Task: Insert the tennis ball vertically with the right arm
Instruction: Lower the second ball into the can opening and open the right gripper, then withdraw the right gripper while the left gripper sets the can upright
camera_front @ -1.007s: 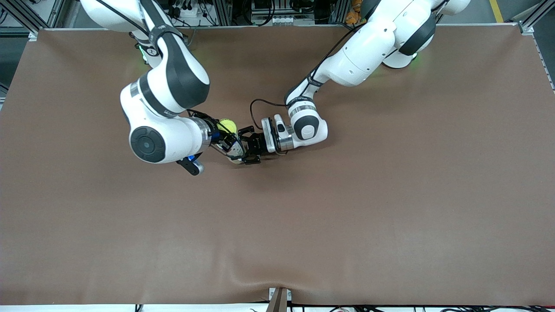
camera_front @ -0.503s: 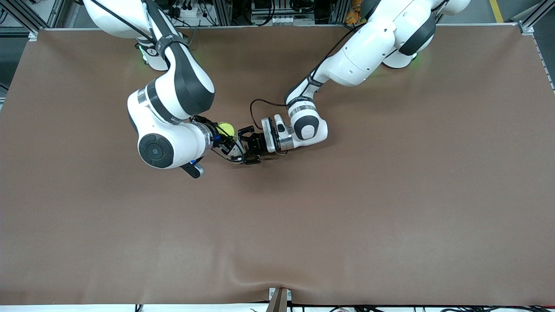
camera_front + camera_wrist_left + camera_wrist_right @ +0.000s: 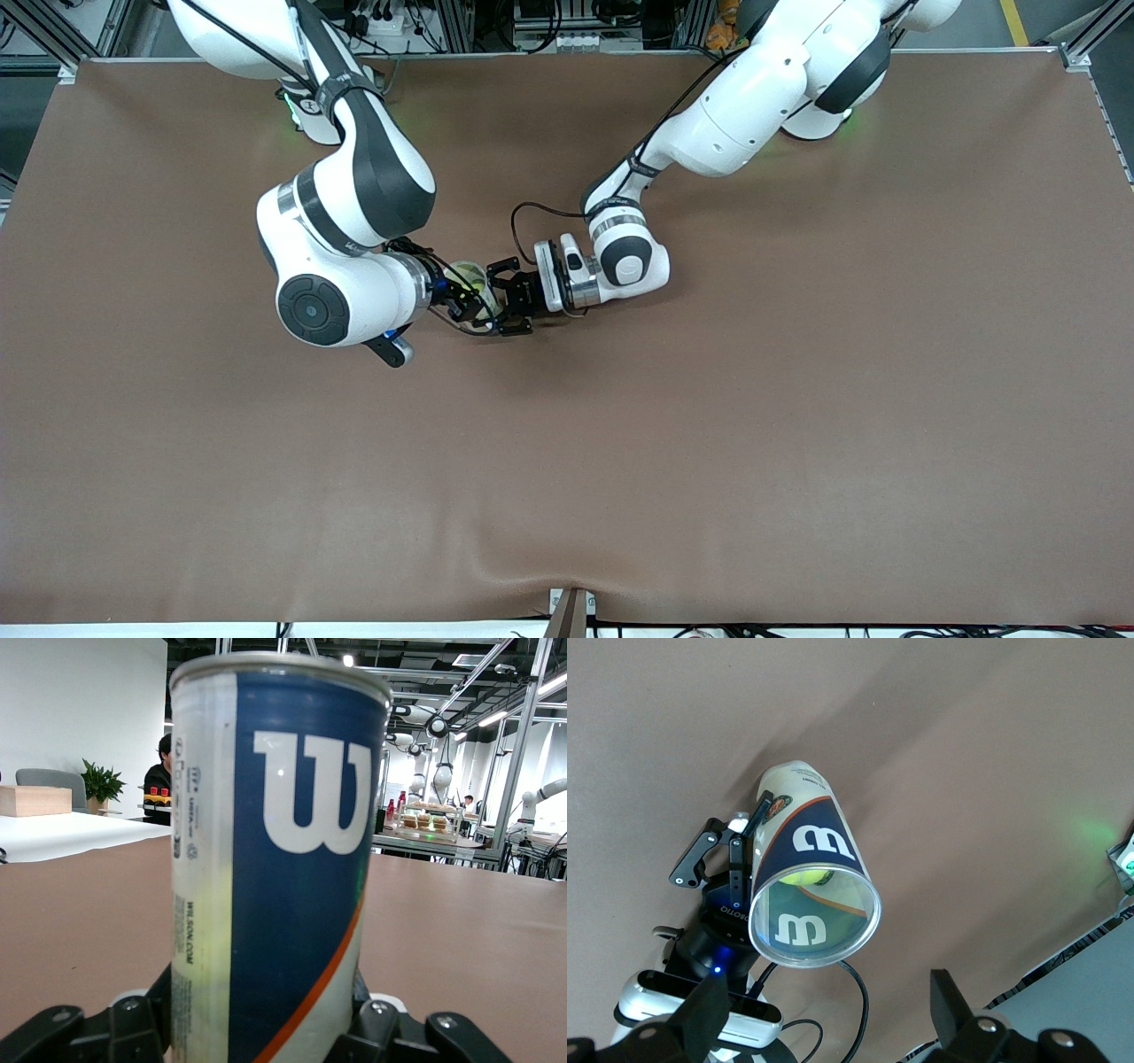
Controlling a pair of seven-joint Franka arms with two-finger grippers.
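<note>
A clear tennis-ball can [image 3: 283, 859] with a blue label stands upright on the brown table. My left gripper [image 3: 261, 1028] is shut on its lower part; in the front view the left gripper [image 3: 500, 299] reaches in from the left arm's end of the table. The yellow-green tennis ball [image 3: 808, 877] lies inside the can [image 3: 799, 837], seen through its open mouth. Directly over that mouth hangs my right gripper [image 3: 828, 1028], open, with nothing between its fingers. From the front view the ball [image 3: 464, 276] shows as a pale green patch under the right gripper [image 3: 459, 292].
The brown table cover [image 3: 709, 425] runs bare around both arms. A black cable [image 3: 527, 217] loops from the left wrist over the table just beside the can. A small fold in the cover [image 3: 567, 576] sits at the edge nearest the front camera.
The right gripper opened and let go of the tennis ball, which dropped into the can. The right arm shifted slightly toward the can; the left arm stayed still.
</note>
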